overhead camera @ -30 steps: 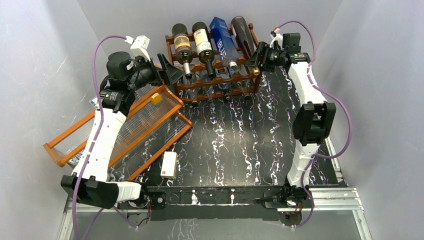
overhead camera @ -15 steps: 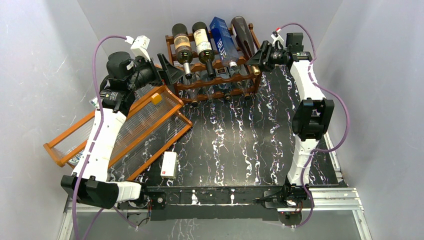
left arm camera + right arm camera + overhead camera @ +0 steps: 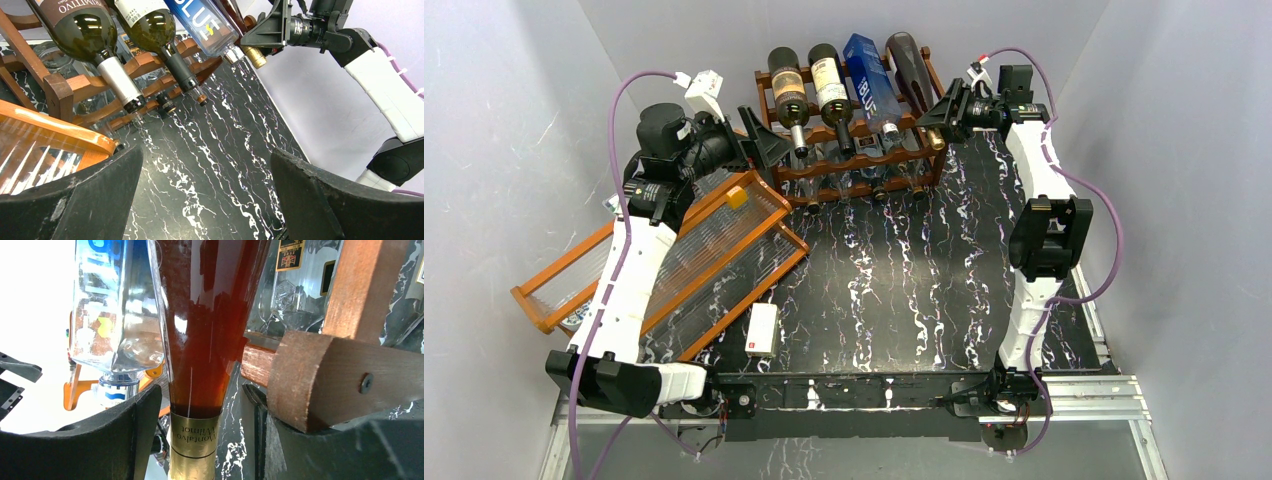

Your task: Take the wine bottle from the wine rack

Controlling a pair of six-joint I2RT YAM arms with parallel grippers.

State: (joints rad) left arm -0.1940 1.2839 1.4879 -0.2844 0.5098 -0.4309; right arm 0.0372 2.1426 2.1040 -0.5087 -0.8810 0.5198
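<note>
The dark reddish-brown wine rack (image 3: 819,170) stands at the back of the table with several bottles on its top tier. The rightmost one, a dark red wine bottle (image 3: 911,68) with a gold foil neck (image 3: 193,445), lies neck-down toward the front. My right gripper (image 3: 941,118) is open, and its fingers (image 3: 107,440) straddle that gold neck with a gap on each side. The rack's rail end (image 3: 340,380) is by the right finger. My left gripper (image 3: 762,140) is open and empty at the rack's left end, and in its wrist view (image 3: 207,200) only black tabletop lies between its fingers.
Two green bottles (image 3: 789,90) and a blue bottle (image 3: 866,68) lie beside the red one. An orange-framed tray with clear ribbed panels (image 3: 694,250) leans at the left under my left arm. A small white box (image 3: 763,330) lies near the front. White walls surround the table.
My right gripper has turned slightly, with its fingers still about the red bottle's neck. The left arm has not moved.
</note>
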